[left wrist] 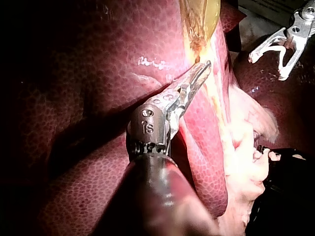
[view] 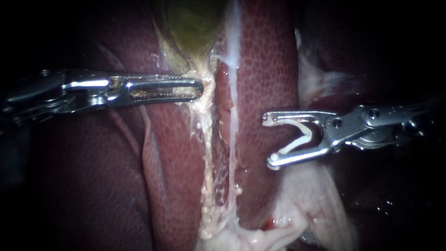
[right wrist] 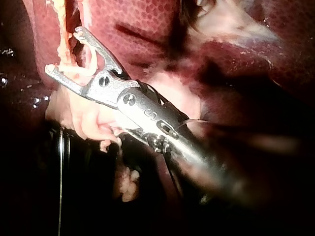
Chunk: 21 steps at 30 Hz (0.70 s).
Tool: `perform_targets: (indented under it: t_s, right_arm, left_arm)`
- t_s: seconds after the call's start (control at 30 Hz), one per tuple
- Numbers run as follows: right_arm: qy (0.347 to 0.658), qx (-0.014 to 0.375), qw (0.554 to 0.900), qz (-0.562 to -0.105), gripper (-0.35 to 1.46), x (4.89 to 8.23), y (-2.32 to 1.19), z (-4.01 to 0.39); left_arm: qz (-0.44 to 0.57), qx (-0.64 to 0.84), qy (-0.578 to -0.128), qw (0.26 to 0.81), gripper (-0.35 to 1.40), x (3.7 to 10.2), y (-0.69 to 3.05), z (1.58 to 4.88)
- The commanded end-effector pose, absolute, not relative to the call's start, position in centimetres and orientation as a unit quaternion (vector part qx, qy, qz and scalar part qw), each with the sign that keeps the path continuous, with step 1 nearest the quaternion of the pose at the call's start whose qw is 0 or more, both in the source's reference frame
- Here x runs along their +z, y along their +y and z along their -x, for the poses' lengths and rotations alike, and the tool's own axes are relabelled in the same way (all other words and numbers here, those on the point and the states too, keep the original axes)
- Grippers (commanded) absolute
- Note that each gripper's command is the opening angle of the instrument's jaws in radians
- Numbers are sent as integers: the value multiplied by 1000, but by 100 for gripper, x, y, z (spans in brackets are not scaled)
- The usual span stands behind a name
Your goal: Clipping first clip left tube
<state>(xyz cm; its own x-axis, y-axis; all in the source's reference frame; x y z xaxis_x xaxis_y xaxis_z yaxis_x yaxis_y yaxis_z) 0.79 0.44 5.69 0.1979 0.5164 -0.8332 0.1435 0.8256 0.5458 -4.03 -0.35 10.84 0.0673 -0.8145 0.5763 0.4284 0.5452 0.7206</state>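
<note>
Clip (view: pixel 306 134) held open in our right instrument's (view: pixel 269 142) spread jaws, short of the left tube (view: pixel 207 153); our left instrument's (view: pixel 200 89) jaws clamp the gallbladder (view: pixel 195 23) neck. We should straddle that tube fully before closing.

Left instrument (view: pixel 199 88): polished steel, long narrow jaws with an elongated slot, a round pivot screw on a dark-ringed wrist, and a dark shaft. Right instrument (view: pixel 268 142): bright steel, shorter jaws with hooked tips, two round pivot screws, thin cable at the wrist.
</note>
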Motion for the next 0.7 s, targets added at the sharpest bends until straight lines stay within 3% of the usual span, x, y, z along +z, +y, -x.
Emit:
perform_targets:
  t_s: [0.03,0.37,0.7]
  right_arm:
    - [620,128,727,-266,60,569,44,-79]
    - [620,128,727,-266,60,569,43,-79]
    - [620,128,727,-266,60,568,43,-80]
  left_arm:
    - [-185,-440,-523,707,-35,1084,-36,403]
    - [-187,-440,-522,706,-35,1072,-35,397]
    - [-189,-454,-519,699,-35,1029,-12,359]
